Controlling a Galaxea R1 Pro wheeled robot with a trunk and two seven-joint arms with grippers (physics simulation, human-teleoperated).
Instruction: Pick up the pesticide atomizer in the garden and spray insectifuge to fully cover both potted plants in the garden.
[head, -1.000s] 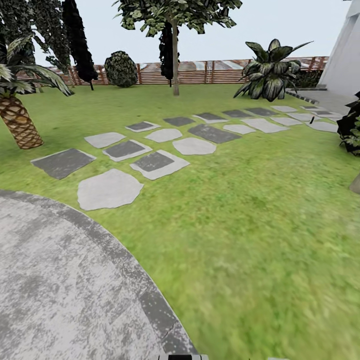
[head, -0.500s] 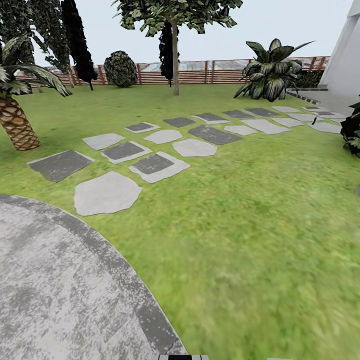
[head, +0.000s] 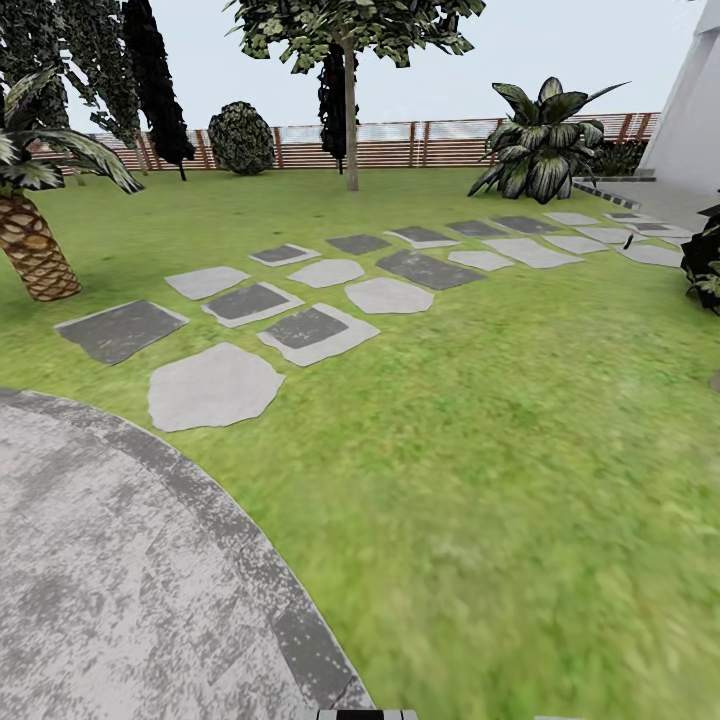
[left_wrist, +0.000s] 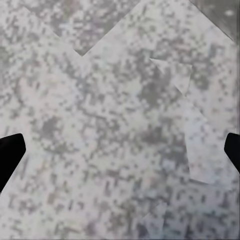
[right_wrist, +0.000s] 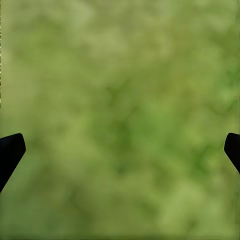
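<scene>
Since 1 s ago the head cam has shifted a bit: patio (head: 110, 570), slabs and palm trunk (head: 35, 255) all sit slightly further left & lower in view; vs 0.5 s ago nothing differs, scene reads static. That's camera motion, not the things.

Head view now: garden lawn (head: 520, 470) w/ round grey stone patio at lower left, dark rim curving past. Stepping slabs (head: 305, 325) run diagonally from just beyond the patio to the far right, mix of light & dark stone. Brown slat fence (head: 440, 145) across the back, thin tree (head: 350, 100) in front of it, big spiky long-leaved plant (head: 545, 140) growing from grass at right rear. Dark foliage cut off at right edge (head: 703, 262); can't tell what plant it is. Pesticide atomizer & potted plants: can't locate them in these views.

L wrist view: left gripper (left_wrist: 120, 155) over mottled grey patio stone, dark fingertips (left_wrist: 9, 155) at both sides, jaws spread wide, holding nothing.

R wrist view: right gripper (right_wrist: 120, 152) over blurred green grass, fingertips (right_wrist: 9, 152) far apart too, nothing between.
</scene>
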